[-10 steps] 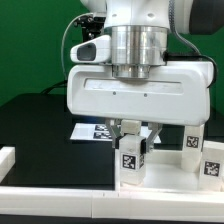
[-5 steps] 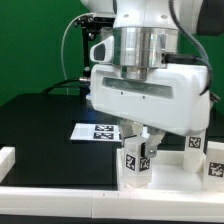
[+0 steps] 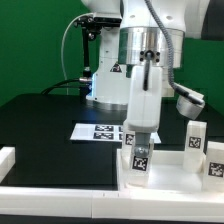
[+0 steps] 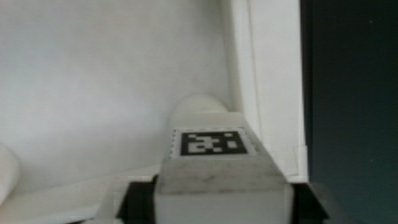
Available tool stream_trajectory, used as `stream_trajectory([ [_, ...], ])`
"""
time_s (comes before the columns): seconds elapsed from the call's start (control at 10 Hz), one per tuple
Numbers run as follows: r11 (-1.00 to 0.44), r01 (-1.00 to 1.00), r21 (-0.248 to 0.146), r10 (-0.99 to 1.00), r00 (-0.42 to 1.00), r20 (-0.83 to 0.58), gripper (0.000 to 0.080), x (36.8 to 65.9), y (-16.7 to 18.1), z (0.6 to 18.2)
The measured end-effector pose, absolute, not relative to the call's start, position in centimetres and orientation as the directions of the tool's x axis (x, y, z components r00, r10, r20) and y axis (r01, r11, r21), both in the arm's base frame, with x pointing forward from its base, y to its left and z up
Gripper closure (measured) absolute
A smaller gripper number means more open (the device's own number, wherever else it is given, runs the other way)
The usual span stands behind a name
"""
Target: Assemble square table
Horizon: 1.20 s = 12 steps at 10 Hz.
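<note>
Now pincer (image 3: 139, 146) partly closed, clamping tagged leg (image 3: 139, 160) upright over tabletop (image 3: 170, 172).

env: robotics lab, from what I see | green backdrop screen (image 3: 40, 40) behind rig | black matte bench (image 3: 40, 125) | printed marker board (image 3: 98, 131) | white tagged legs (image 3: 194, 139) | cabling (image 3: 68, 50) on arm

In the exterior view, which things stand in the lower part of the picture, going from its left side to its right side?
Short white block at the left edge → marker board → leg held in the tool → leg standing further right → leg at the right edge.
</note>
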State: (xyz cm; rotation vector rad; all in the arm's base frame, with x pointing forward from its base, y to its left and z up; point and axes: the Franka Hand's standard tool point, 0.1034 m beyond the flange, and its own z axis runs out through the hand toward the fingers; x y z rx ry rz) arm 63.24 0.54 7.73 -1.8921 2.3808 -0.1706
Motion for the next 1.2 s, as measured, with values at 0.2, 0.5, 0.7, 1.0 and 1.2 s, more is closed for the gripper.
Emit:
stream_trajectory([
  [0.2,0.205,-0.968,-0.146,-0.978,-0.207,-0.001,0.0347,63.2,0.7,7.7],
  [0.5,-0.134,-0.978,-0.157,-0.990,0.125,0.065,0.0161,63.5,1.6,7.5],
  [0.7,-0.401,-0.906,-0.139,-0.914,0.386,0.122,0.0152,63.6,2.7,7.4],
  [1.0,-0.599,-0.794,-0.106,-0.799,0.582,0.153,0.0151,63.7,2.2,7.4],
  [1.2,-0.836,-0.547,-0.037,-0.543,0.817,0.192,0.0151,64.0,0.8,7.8],
])
